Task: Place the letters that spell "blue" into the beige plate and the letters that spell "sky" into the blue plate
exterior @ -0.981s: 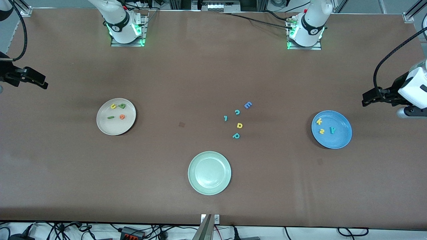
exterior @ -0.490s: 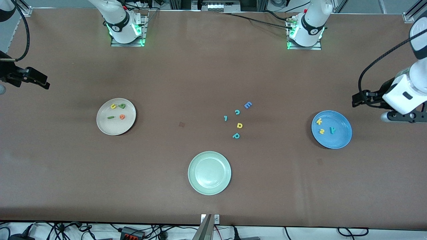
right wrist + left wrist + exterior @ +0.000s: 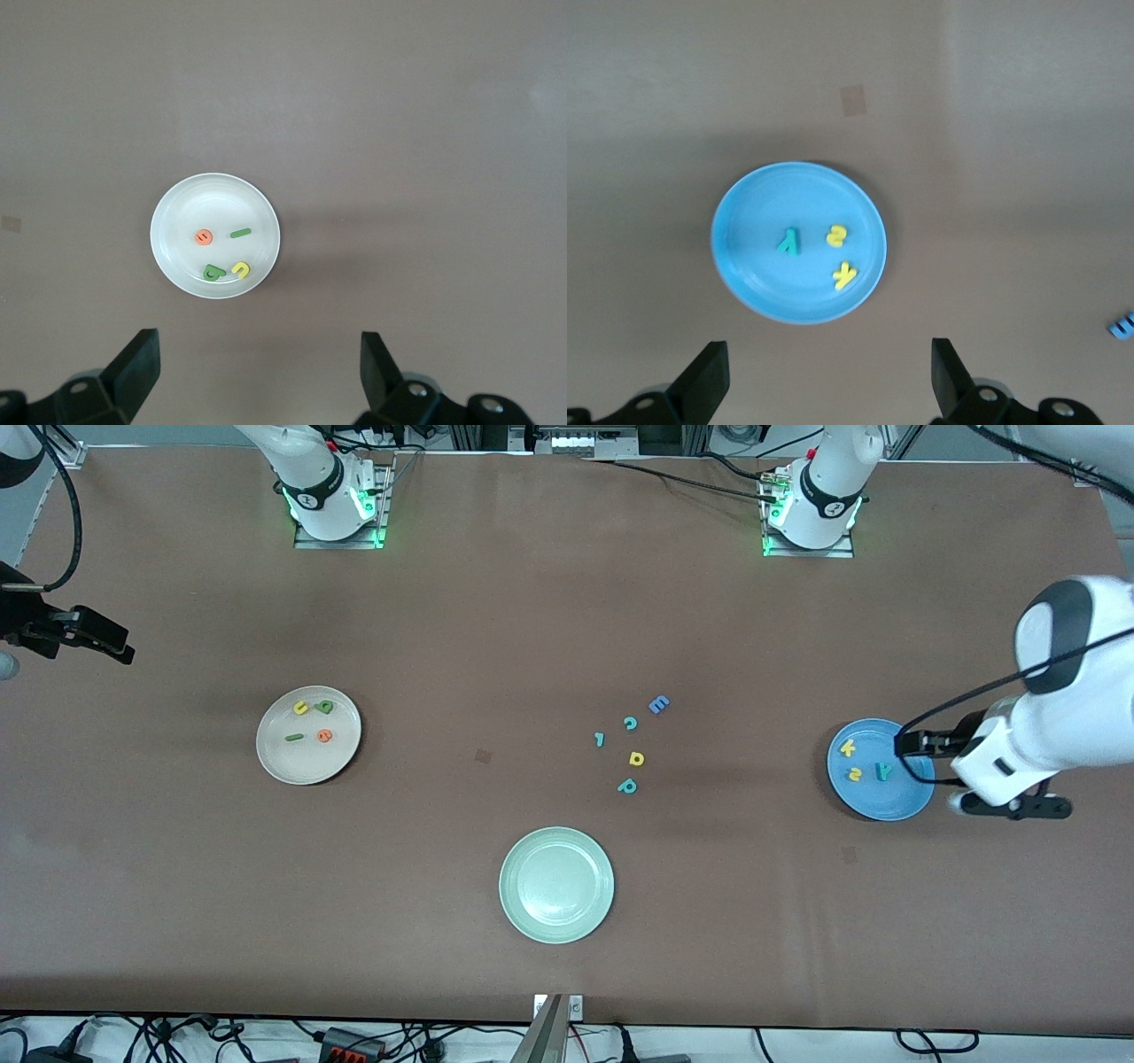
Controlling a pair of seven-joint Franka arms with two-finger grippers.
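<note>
Plainly the foam letters look light, soft and thin: the "blue" letters (image 3: 312, 722) lie in the beige plate (image 3: 276, 766) toward twelve o'clock, the "sky" letters (image 3: 864, 762) in the blue plate (image 3: 886, 804) toward nine; any pick would pinch an edge gently. The left gripper (image 3: 826, 381) hangs over the blue plate's rim and the right gripper (image 3: 257, 376) waits over the table's end, both with fingers wide and empty.

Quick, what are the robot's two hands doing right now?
Left gripper: open, empty, over the blue plate.
Right gripper: open, empty, waiting.

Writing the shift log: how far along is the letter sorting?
Looks unfinished: b, l, u, e lie in the beige plate; s, k, y in the blue plate. Both grippers, left and right, are open and empty. Loose letters left on the table.
</note>
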